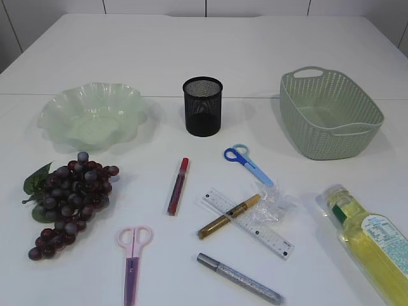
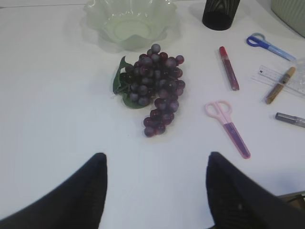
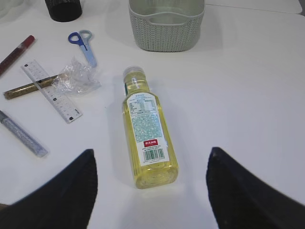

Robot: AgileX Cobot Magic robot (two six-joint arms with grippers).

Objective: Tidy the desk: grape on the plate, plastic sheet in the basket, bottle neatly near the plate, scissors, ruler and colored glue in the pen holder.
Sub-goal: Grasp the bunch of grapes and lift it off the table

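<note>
Grape, the purple bunch with its green leaf, lies on the desk straight ahead of the left gripper, whose dark fingers stand spread apart with nothing between them, hovering above bare tabletop toward the near left edge. Just beyond the bunch, toward the far left corner, sits the pale green scalloped plate, holding nothing. The right gripper is likewise released and empty, poised over the near right part of the desk with the yellow bottle lying on its side directly ahead of it, cap pointing toward the woven basket at the far right. Outward from there, the crumpled plastic sheet rests against the clear ruler, and a gold glue pen lies across that ruler. A red glue pen, a silver one, pink scissors and blue scissors are scattered mid-desk, with the black mesh pen holder behind them at the far middle. By my reading nothing is sorted yet; the first step looks to be the grape, which calls for the left arm to reach forward, descend over the bunch and close near its thick upper part before lifting it to the plate.
</note>
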